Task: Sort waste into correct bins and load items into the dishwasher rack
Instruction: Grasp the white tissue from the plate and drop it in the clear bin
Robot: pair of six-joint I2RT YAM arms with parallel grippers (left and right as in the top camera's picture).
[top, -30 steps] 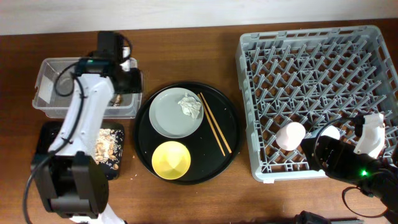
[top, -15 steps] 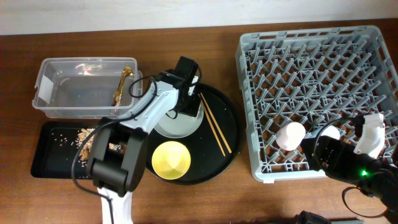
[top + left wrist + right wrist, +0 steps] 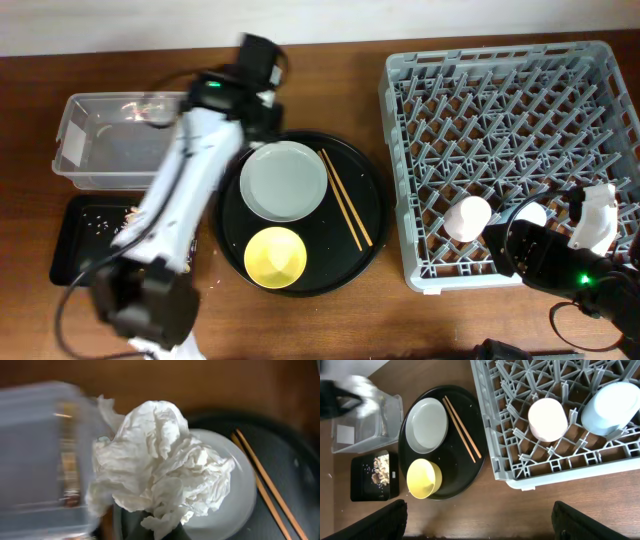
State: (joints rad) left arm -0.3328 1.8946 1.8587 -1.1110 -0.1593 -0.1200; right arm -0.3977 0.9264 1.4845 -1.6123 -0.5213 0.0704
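Observation:
My left gripper [image 3: 161, 529] is shut on the crumpled white napkin [image 3: 160, 460] and holds it in the air over the gap between the clear tub [image 3: 110, 150] and the pale round plate [image 3: 284, 180], which is bare. A gold-brown wrapper [image 3: 67, 460] lies blurred inside the tub. Food scraps [image 3: 380, 465] lie in the shallow black tray [image 3: 75, 250]. The yellow bowl [image 3: 275, 255] and two chopsticks [image 3: 345, 213] rest on the round black tray [image 3: 370, 240]. The pink cup [image 3: 468, 218] and blue cup [image 3: 530, 214] sit upside down in the grey rack [image 3: 500, 110]. My right gripper [image 3: 482, 530] is open and holds nothing, over the rack's front part.
My left arm [image 3: 195, 150] stretches over the right end of the clear tub and part of the shallow black tray. Bare wooden table [image 3: 330, 320] runs along the front edge. The rack takes up the right half of the table.
The left gripper went from the clear tub to the plate, shut on the napkin and lifted it back toward the tub. The plate is now bare. The right arm has not moved.

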